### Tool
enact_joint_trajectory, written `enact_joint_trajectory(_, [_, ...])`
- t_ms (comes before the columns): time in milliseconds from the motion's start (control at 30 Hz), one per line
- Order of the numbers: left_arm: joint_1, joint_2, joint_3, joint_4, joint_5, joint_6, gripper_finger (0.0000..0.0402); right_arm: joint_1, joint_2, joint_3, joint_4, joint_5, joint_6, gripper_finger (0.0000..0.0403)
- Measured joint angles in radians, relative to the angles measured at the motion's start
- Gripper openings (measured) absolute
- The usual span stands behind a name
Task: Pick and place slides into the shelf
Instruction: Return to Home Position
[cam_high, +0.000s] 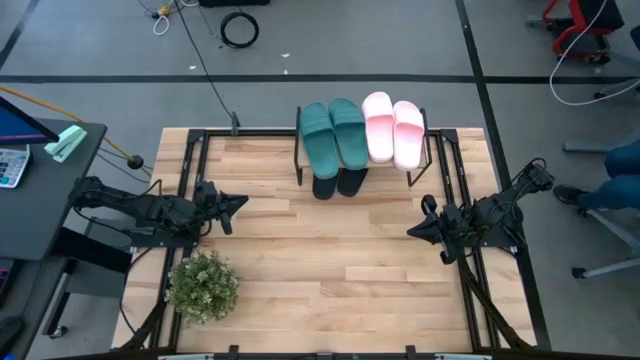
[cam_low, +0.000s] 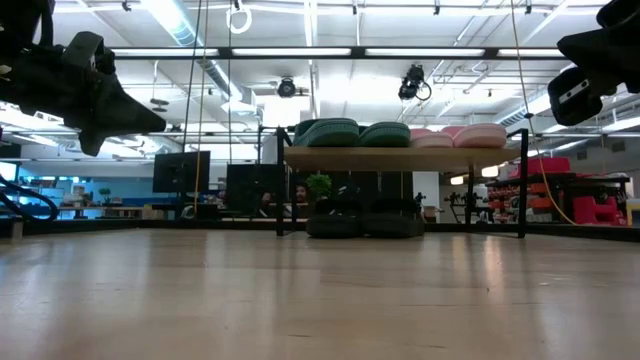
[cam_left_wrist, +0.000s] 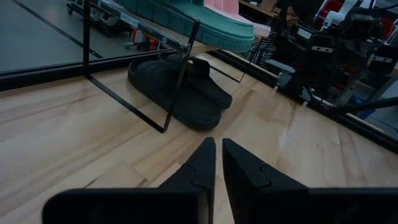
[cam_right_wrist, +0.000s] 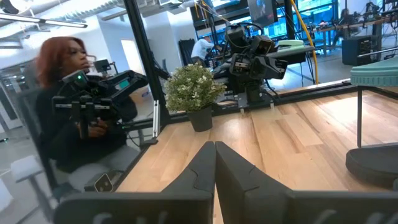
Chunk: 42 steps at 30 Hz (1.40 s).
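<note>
A small potted plant (cam_high: 203, 287) with bushy green leaves stands at the corner of my wooden table (cam_high: 330, 265), on my left side. Beyond that edge is a dark desk (cam_high: 50, 200) carrying a calculator (cam_high: 10, 165) and a mint-green object (cam_high: 65, 143) I cannot identify. On the grey floor past the far edge lies a coiled black cable (cam_high: 239, 29), and a red chair base (cam_high: 580, 25) stands off to my right. A person's legs in blue trousers (cam_high: 610, 185) show at that side. Another person in dark clothing (cam_right_wrist: 68, 124) sits beyond the plant's corner. Long ceiling lights (cam_low: 300, 52) run overhead across the room.
</note>
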Motion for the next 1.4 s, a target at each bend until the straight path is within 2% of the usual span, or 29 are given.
enact_joint_trajectory(300, [0.000,0.000,0.000,0.000,0.000,0.000,0.0023,0.000,0.000,0.000,0.000,0.000,0.000,0.0014])
enact_joint_trajectory(600, [0.000,0.000,0.000,0.000,0.000,0.000,0.0036,0.000,0.000,0.000,0.000,0.000,0.000,0.0014])
enact_joint_trajectory(967, [0.000,0.000,0.000,0.000,0.000,0.000,0.0023,0.000,0.000,0.000,0.000,0.000,0.000,0.0014])
enact_joint_trajectory(1400, [0.000,0.000,0.000,0.000,0.000,0.000,0.0033,0.000,0.000,0.000,0.000,0.000,0.000,0.0014])
